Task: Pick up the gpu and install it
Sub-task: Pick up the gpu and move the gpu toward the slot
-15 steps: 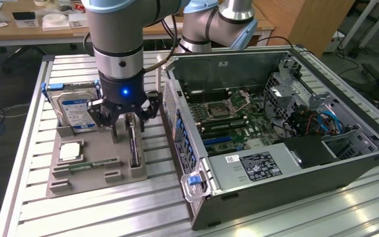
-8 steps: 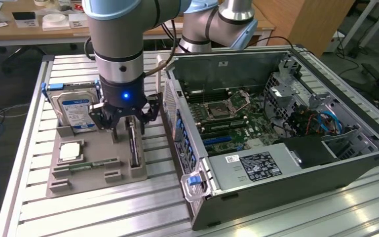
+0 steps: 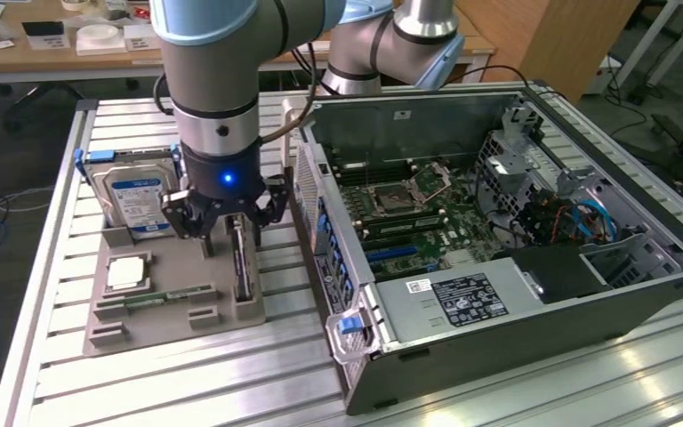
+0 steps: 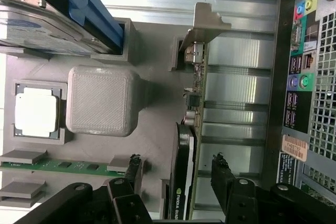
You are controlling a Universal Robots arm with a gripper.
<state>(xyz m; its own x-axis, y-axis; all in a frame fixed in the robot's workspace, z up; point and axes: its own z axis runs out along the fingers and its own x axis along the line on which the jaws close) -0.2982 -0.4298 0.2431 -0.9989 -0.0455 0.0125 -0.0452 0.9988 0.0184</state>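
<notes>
The gpu stands on edge in a slot of the grey holder tray, a dark thin card with its silvery bracket at the far end. In the wrist view the gpu shows a black cooler and a green board edge. My gripper hangs just above the card, open, one finger on each side. Both fingertips stand apart from the card's faces, with a gap on each side. My gripper holds nothing.
On the same tray are a silver hard drive in a blue bracket, a square processor and a green memory stick. The open computer case with its motherboard lies at the exterior view's right, close beside the tray.
</notes>
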